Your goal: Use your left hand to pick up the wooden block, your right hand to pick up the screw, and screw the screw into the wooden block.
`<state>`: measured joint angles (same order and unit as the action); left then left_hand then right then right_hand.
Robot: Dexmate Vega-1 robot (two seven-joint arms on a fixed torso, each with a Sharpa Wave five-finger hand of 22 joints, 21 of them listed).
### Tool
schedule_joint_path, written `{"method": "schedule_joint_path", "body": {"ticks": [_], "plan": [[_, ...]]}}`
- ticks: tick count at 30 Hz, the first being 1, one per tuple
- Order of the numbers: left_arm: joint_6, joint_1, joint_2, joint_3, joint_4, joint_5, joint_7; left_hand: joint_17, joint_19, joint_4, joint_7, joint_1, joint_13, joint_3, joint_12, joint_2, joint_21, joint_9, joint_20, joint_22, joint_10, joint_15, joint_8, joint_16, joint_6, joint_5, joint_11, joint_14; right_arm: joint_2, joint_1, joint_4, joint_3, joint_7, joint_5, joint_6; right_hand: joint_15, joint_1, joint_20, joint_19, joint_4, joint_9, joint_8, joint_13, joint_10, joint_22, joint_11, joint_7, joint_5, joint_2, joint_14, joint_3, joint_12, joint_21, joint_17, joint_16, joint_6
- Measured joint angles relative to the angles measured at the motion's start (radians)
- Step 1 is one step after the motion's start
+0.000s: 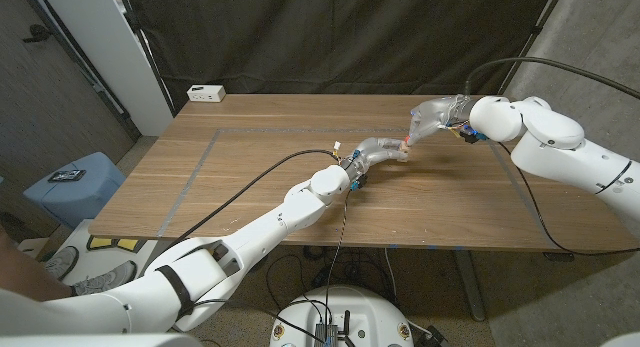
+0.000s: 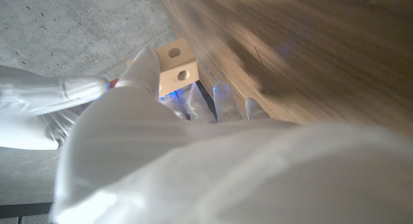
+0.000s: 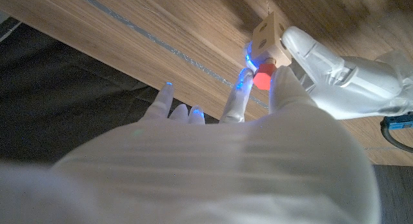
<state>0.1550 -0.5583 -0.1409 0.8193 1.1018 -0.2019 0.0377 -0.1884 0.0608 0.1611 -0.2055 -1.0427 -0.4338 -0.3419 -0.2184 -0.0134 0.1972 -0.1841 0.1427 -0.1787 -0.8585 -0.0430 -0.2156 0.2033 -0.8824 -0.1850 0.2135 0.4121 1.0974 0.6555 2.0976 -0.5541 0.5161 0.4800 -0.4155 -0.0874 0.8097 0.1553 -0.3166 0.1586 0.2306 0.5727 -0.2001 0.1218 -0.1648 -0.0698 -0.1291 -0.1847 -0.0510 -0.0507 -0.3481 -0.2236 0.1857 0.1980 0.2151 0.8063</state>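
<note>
Nearest the head camera, white left arm [image 1: 230,242] reaching in from the bottom corner across the wooden table [image 1: 250,177]. Left hand [image 1: 378,153] raised above the table's middle, fingers closed on the wooden block [image 2: 175,66]; pale cube with round holes in its faces, pinched at the fingertips [image 2: 145,66] in the left wrist view. Right hand [image 1: 432,117] coming in from the far right side, meeting the left hand above the table. Thumb and a finger [image 3: 282,82] pinched on the screw [image 3: 262,77], red head showing in the right wrist view, other fingers spread apart with blue glow at their tips. Screw head a little off one face of the block; short bit of shank showing between, but depth cannot be told. White power strip [image 1: 206,92] at the table's far left edge.
</note>
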Motion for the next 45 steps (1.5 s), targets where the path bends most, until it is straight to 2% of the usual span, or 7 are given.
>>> {"method": "schedule_joint_path", "body": {"ticks": [15,28,35,40,42,45], "plan": [[0.002,0.003,0.002,-0.001,-0.007,-0.001,-0.001,0.000,0.000,0.000,0.002,0.000,0.000,0.000,0.000,0.000,0.000,0.001,0.000,0.000,-0.002,0.000,0.001,0.000,0.002,0.001,-0.003,0.000,-0.014,0.000,-0.010,-0.007,-0.013,0.011,-0.004,0.011,-0.004,-0.007,-0.007,-0.004,0.005,0.016,0.000,0.027,0.000,0.002,-0.002,0.000,-0.004,-0.017,-0.004,0.000,0.008,0.000,0.006,0.027],[0.002,0.004,0.004,-0.001,-0.010,-0.002,-0.001,-0.005,0.000,0.000,0.002,-0.004,0.000,0.000,0.001,0.005,0.000,-0.007,0.000,0.000,-0.002,0.000,0.002,0.000,0.002,0.002,-0.002,0.000,-0.020,0.010,-0.013,-0.009,-0.030,0.016,-0.010,0.020,-0.010,-0.009,-0.026,-0.008,0.012,0.034,0.000,0.065,0.000,0.011,0.006,0.000,-0.010,-0.045,-0.008,-0.010,0.008,0.000,0.007,0.080],[0.002,0.005,0.005,-0.001,-0.010,-0.003,-0.001,-0.005,0.000,-0.002,0.000,-0.003,0.000,-0.002,0.004,0.003,0.000,-0.007,0.000,0.000,-0.002,0.000,0.005,0.000,0.007,0.005,-0.002,0.000,-0.022,0.017,-0.011,-0.010,-0.045,0.025,-0.022,0.034,-0.022,-0.016,-0.045,-0.012,0.015,0.053,0.000,0.099,0.000,0.023,0.008,0.000,-0.021,-0.066,-0.012,-0.014,0.008,0.000,0.016,0.124],[0.002,0.005,0.005,-0.001,-0.010,-0.003,0.000,-0.005,0.000,-0.005,0.000,0.000,0.000,-0.005,0.004,0.001,0.000,-0.007,0.000,0.000,-0.002,0.000,0.005,0.000,0.007,0.005,-0.002,0.000,-0.027,0.021,-0.010,-0.011,-0.045,0.025,-0.022,0.041,-0.042,-0.021,-0.053,-0.012,0.017,0.067,0.000,0.116,0.000,0.020,0.012,0.000,-0.020,-0.084,-0.012,-0.014,0.008,0.000,0.018,0.147],[0.001,0.005,0.005,-0.001,-0.010,-0.003,0.001,-0.005,0.000,-0.005,0.000,0.000,0.000,-0.005,0.004,0.001,0.000,-0.007,0.000,0.000,-0.002,0.000,0.005,0.000,0.007,0.005,-0.002,0.000,-0.029,0.022,-0.010,-0.012,-0.045,0.025,-0.022,0.046,-0.049,-0.019,-0.056,-0.018,0.015,0.069,0.000,0.129,0.000,0.018,0.015,0.000,-0.021,-0.090,-0.014,-0.014,0.008,0.000,0.022,0.163],[0.000,0.005,0.005,-0.001,-0.009,-0.004,0.001,-0.005,0.000,-0.005,0.000,-0.002,0.000,-0.005,0.004,-0.001,0.000,-0.007,0.000,0.000,-0.002,0.000,0.005,0.000,0.007,0.006,-0.002,0.000,-0.032,0.024,-0.010,-0.013,-0.067,0.035,-0.038,0.046,-0.072,-0.023,-0.062,-0.025,0.015,0.083,0.005,0.149,0.000,0.023,0.019,0.003,-0.021,-0.103,-0.008,-0.019,0.008,0.000,0.022,0.197]]}}
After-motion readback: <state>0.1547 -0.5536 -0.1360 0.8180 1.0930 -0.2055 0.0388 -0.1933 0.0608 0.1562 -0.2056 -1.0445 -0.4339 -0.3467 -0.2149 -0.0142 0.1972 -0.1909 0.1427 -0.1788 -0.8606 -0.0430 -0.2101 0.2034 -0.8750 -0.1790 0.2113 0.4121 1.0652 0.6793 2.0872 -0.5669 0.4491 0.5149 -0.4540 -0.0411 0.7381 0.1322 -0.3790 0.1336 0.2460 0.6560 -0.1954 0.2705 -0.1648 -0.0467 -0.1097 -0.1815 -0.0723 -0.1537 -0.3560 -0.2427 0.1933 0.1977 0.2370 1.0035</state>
